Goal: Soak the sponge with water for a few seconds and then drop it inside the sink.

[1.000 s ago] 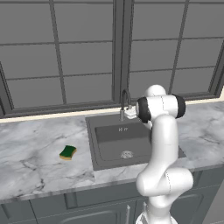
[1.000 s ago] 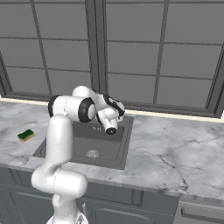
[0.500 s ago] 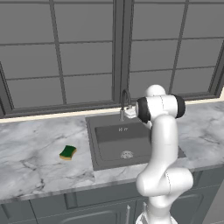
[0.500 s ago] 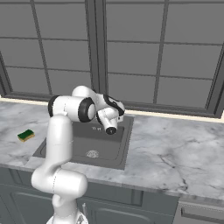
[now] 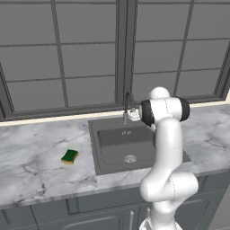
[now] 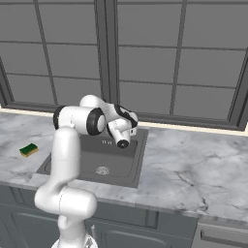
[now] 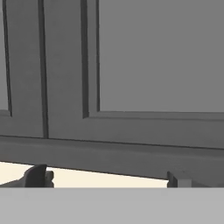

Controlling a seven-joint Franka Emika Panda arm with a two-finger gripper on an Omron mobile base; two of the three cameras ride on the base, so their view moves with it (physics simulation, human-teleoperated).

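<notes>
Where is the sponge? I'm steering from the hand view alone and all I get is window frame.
Observer: The sponge lies flat on the marble counter, to the left of the sink as the robot faces it.
Operator: Is it wet yet?
Observer: I see no water stream under the faucet, and the sponge sits apart from the basin.
Operator: And my gripper?
Observer: The gripper is up by the faucet at the back of the sink, its jaws open and holding nothing.
</notes>
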